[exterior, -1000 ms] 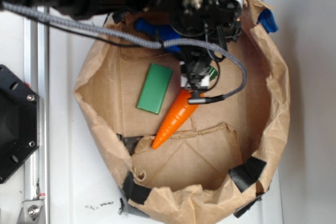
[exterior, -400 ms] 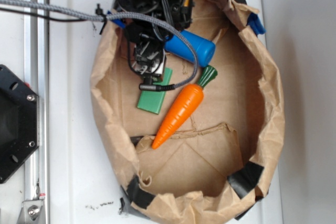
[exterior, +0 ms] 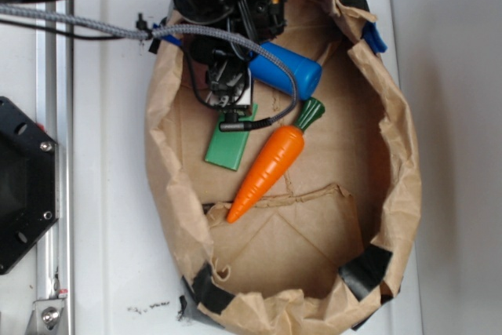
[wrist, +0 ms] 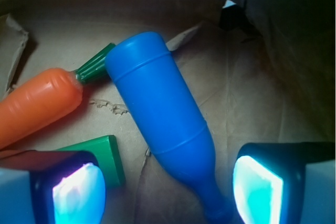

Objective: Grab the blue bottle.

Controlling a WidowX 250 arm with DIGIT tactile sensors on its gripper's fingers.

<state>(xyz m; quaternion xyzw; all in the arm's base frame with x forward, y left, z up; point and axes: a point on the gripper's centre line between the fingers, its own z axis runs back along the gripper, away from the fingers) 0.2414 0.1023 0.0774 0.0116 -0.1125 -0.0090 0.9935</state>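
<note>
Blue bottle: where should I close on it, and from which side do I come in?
Probably grip the blue bottle low on its body, just above the neck. It lies flat on the paper, and the open gripper already straddles that end from above. Descend straight; the carrot and green block lie off to one side, near the wrist view's left finger.

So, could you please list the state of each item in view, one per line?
blue bottle: lying on its side, not gripped, neck between the open fingers.
carrot: lying flat, untouched.
green block: lying flat, partly under the arm.
gripper: open.
paper bag: open, rim crumpled.
</note>
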